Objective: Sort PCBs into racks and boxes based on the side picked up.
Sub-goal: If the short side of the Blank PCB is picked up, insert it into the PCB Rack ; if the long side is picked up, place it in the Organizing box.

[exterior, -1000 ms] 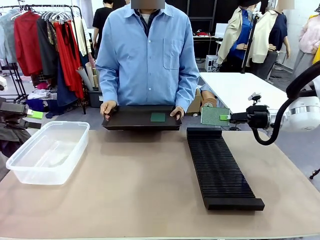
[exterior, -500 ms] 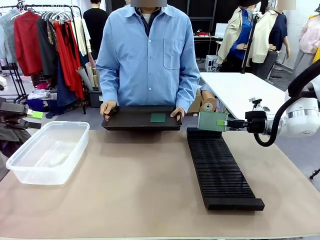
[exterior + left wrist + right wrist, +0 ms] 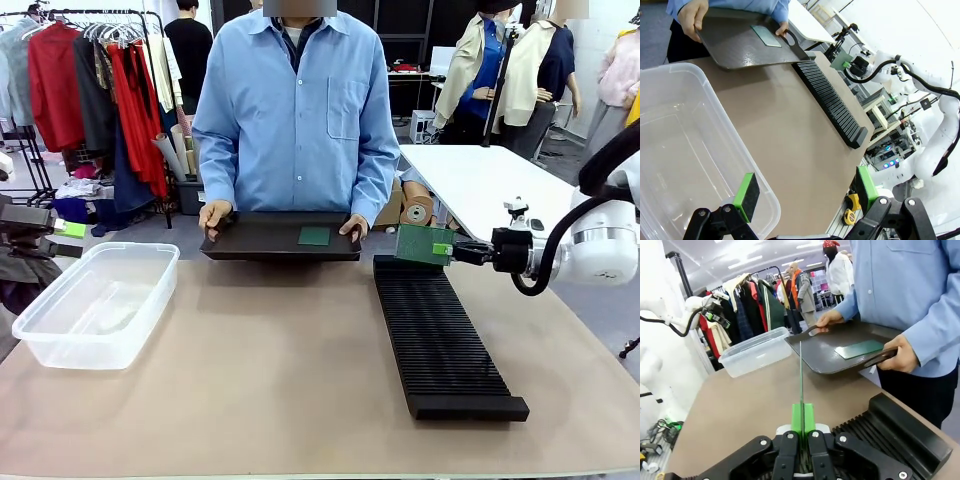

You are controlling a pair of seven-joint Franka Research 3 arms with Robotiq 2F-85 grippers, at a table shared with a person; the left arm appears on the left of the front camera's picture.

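My right gripper (image 3: 447,248) was clamped tight on one edge of a circuit board (image 3: 422,243), held upright over the far end of the rack (image 3: 440,335), and I judged it light, stiff and thin, best gripped by its bare edge, clear of components.

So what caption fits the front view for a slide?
Right gripper holds a PCB upright at the far end of the rack while a person holds a tray bearing another PCB.
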